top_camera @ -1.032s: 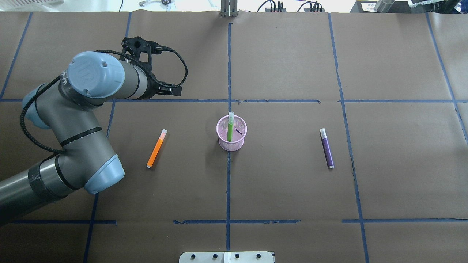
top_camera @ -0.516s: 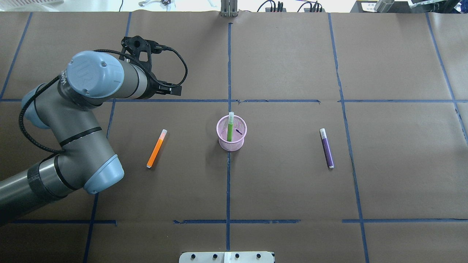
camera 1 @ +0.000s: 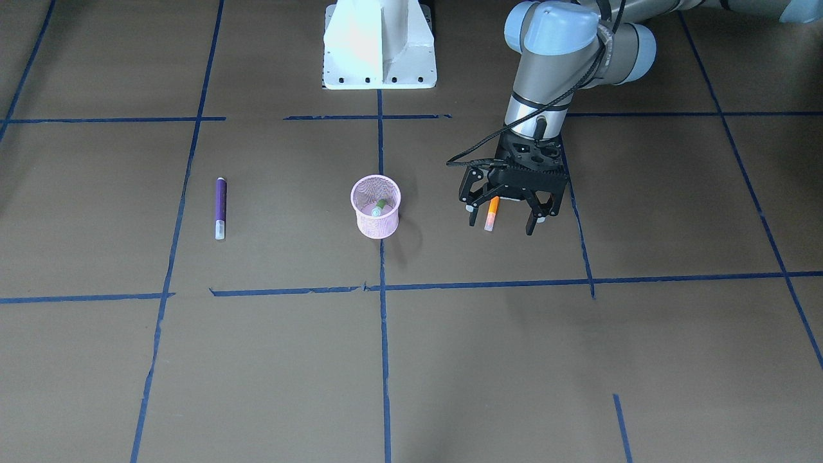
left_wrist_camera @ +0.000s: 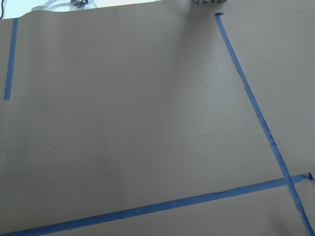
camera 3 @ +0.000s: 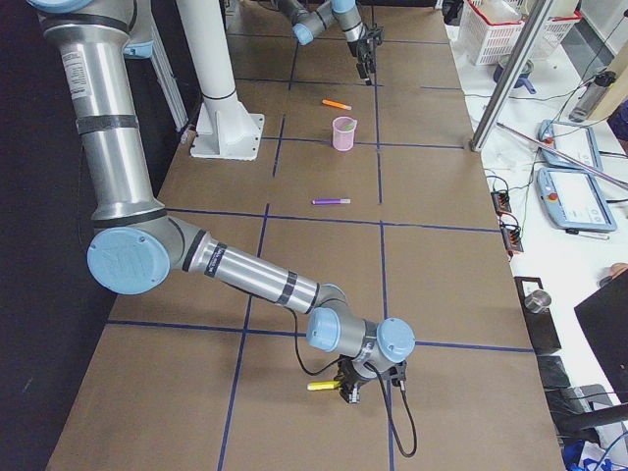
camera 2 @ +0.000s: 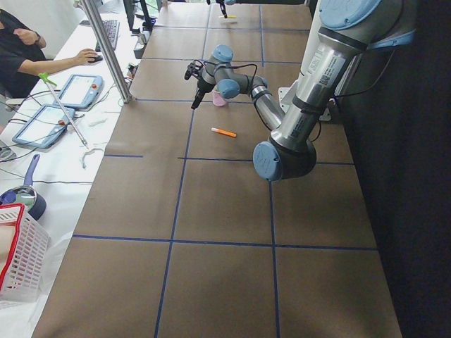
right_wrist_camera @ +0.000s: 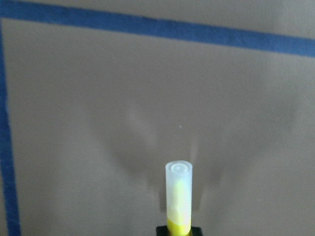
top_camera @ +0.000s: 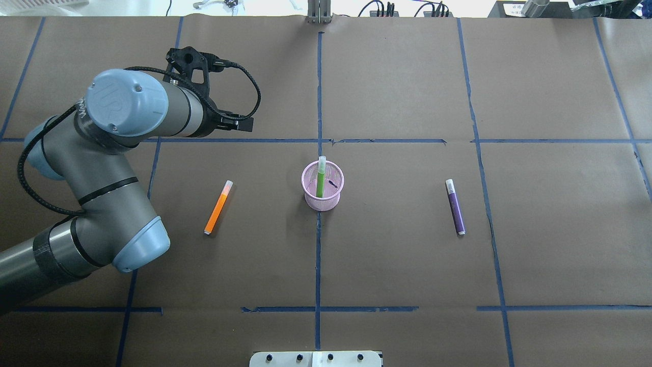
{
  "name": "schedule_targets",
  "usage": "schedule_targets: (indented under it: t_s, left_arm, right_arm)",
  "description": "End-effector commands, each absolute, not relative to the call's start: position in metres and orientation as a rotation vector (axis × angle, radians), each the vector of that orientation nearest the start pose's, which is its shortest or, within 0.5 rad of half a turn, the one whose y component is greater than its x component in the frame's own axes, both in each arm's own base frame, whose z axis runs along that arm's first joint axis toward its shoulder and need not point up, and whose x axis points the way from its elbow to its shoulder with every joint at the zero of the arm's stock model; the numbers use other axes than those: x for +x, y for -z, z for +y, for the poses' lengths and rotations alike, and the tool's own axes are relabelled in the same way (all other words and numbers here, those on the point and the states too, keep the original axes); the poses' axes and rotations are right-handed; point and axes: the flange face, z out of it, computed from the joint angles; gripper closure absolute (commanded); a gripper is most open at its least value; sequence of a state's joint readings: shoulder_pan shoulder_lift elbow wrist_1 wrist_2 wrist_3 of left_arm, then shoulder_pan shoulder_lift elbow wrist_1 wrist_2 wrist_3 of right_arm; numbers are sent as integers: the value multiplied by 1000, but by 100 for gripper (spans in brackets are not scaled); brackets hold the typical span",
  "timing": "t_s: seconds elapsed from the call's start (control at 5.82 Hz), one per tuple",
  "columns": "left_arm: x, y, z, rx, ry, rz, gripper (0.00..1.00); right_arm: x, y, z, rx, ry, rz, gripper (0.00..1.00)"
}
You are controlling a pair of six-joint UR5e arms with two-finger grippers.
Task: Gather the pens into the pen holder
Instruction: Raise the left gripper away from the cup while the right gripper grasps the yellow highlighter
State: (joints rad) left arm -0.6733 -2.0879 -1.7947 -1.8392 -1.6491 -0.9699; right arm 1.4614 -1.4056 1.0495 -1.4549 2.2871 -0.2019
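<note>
The left gripper (camera 1: 501, 226) hangs above the table (top_camera: 407, 92) with its jaws wide apart and nothing between them. In the front-facing view the orange pen (camera 1: 491, 214) shows through the gap between the fingers, but the overhead view puts it flat on the paper, nearer the robot's base than the gripper and clear of it. Its pale cap points away from the robot. The left wrist view holds only brown paper, blue tape (left_wrist_camera: 147, 209) and, at its top edge, a white strip with metal parts.

Right of the orange pen, well apart, stands the pen holder (top_camera: 321, 203), upright on a tape line. The green pen (top_camera: 320, 181) leans inside it, cap up. The purple pen (top_camera: 455, 206) lies flat beyond the holder, on the robot's right.

The right gripper (camera 3: 355, 391) sits low at the table's far right end. A yellow pen (right_wrist_camera: 178, 196) juts from a black part at the wrist view's bottom edge; whether the jaws clamp it I cannot tell
</note>
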Motion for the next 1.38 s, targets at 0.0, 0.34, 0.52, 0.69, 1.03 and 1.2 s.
schedule_targets:
  t_s: [0.0, 0.34, 0.52, 0.69, 1.03, 1.2]
  left_arm:
    - [417, -232, -493, 548, 27, 861, 0]
    - [414, -238, -492, 543, 27, 855, 0]
    - [413, -252, -491, 531, 25, 836, 0]
    - [410, -257, -490, 529, 23, 828, 0]
    - [408, -276, -488, 510, 20, 806, 0]
    - [407, -285, -486, 496, 18, 797, 0]
  right_arm:
    - [7, -753, -544, -66, 233, -793, 100]
    - [0, -624, -575, 131, 227, -811, 100]
    - [-40, -555, -579, 197, 202, -834, 100]
    - [-90, -507, -575, 284, 140, -909, 100]
    - [-192, -429, -547, 512, 30, -1092, 100]
    - [-242, -381, -519, 670, 66, -1103, 100]
